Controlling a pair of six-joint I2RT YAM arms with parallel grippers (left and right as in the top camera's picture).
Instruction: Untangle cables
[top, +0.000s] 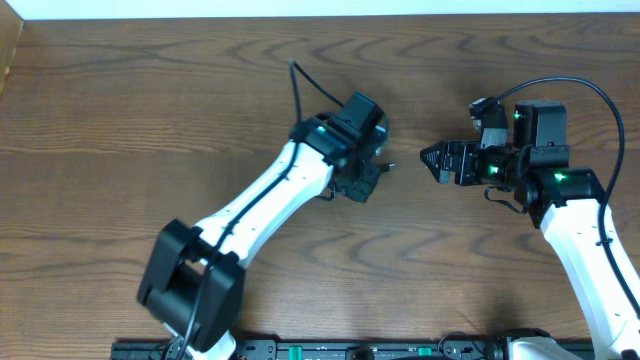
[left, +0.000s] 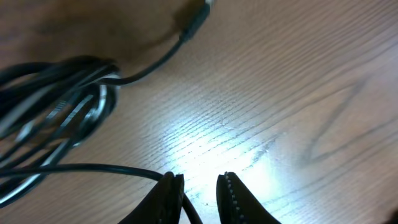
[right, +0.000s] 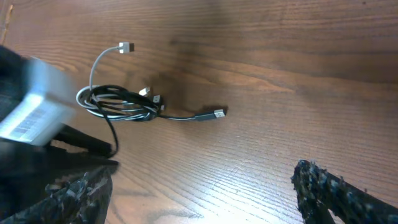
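Cables (right: 118, 102): knotted together, black over white, in one small flat bundle on the bench (right: 298, 56). Hidden in the overhead view beneath the left arm (top: 270, 195), which hangs directly above the bundle; only a thin strand (top: 297, 88), likely one of theirs, pokes out past it. Right arm (top: 590, 250) off to the bundle's side, clearly the farther of the two.

Left fingers (left: 174, 194) just beside the bundle, parted by a narrow gap, with a black strand (left: 93, 168) running from the bundle into that gap. Looks too thin to be pinched there. Right fingers (right: 323, 183) spread wide, holding nothing, well apart from the bundle.

Long axis of the bundle roughly in line with the black plug (right: 217, 113), lying out on the side nearer the right fingers. White plug (right: 126, 47) arcing off the bundle's far side. Probably the easiest next catch: that free black plug, for the right fingers.
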